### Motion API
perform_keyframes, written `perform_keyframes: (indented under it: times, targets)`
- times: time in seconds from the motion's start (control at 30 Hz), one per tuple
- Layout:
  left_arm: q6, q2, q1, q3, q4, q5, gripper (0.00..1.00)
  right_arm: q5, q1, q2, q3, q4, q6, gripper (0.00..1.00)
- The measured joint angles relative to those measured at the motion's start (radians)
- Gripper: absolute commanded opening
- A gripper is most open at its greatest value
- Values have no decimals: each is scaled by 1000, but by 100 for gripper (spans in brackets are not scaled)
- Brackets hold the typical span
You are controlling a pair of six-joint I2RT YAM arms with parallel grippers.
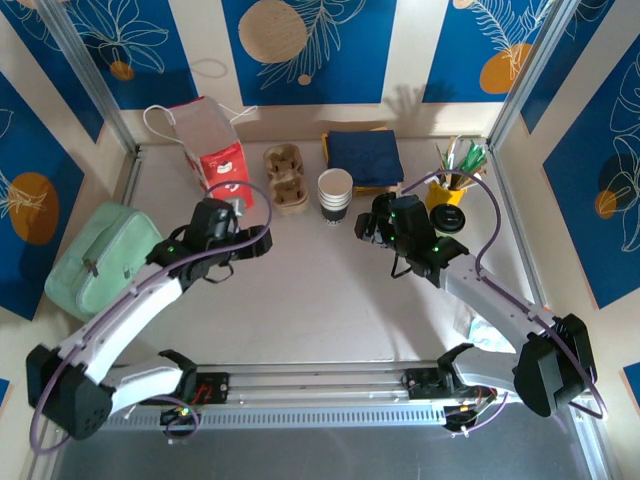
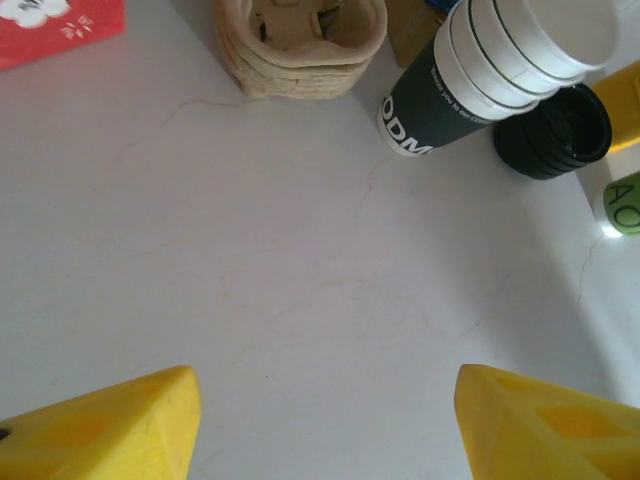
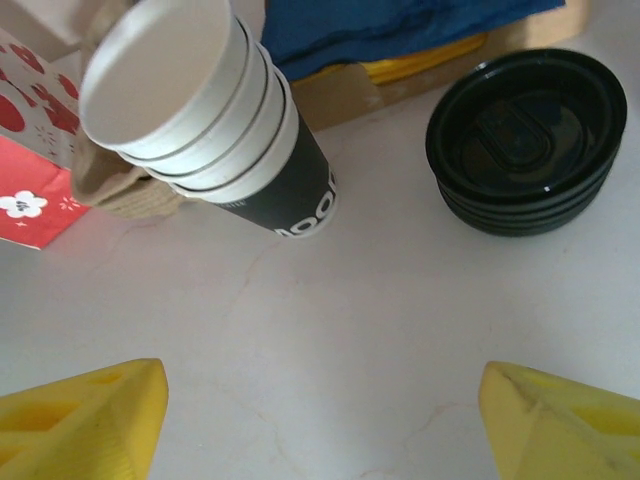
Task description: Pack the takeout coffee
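A sliver of a light green cup side with dark letters, the takeout coffee [image 2: 626, 205], shows at the right edge of the left wrist view; the frame cuts off the rest of the cup. My left gripper [image 2: 325, 400] is open over bare table, its yellow fingers [image 2: 110, 425] wide apart, with the cup far off to its right. In the top view the left gripper [image 1: 262, 240] sits left of centre. My right gripper [image 3: 322, 390] is open too, nothing between its fingers, and points at the cup stack from the right [image 1: 365, 225].
A stack of lidless white-topped dark cups [image 1: 335, 195] [image 3: 215, 130] stands at the back middle. Around it are black lids [image 3: 525, 140], a pulp cup carrier [image 1: 285, 178], a red-and-white paper bag [image 1: 215, 150], blue napkins [image 1: 365, 155], a yellow cup of sticks [image 1: 447, 188] and a green pouch [image 1: 100, 258].
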Motion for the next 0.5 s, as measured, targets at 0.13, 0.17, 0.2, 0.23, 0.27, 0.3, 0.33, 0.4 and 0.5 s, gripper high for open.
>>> perform_keyframes:
  times: [0.13,0.17,0.2,0.23,0.27,0.3,0.33,0.4,0.5]
  targets:
    - [-24,148,-6,91,49,5,64,-11,0,3,-3,46,-13,82]
    - [-29,180,-8,113,56,1,64,-18,0,6,-4,58,-17,82]
    - [-33,217,-10,138,63,-5,64,-23,0,11,-5,71,-21,82]
    - [-35,248,-12,158,69,-11,64,-26,0,15,-8,81,-23,82]
    - [-37,282,-13,180,77,-20,64,-30,0,20,-11,89,-26,82]
    - [-37,317,-14,203,82,-35,64,-34,0,25,-15,96,-29,82]
    - [-37,345,-14,222,85,-47,64,-34,0,29,-16,97,-32,82]
    - [-36,410,-15,263,87,-82,64,-42,-6,32,-18,99,-37,82]
    - [-31,490,-14,318,86,-134,64,-53,-19,32,-19,100,-39,82]
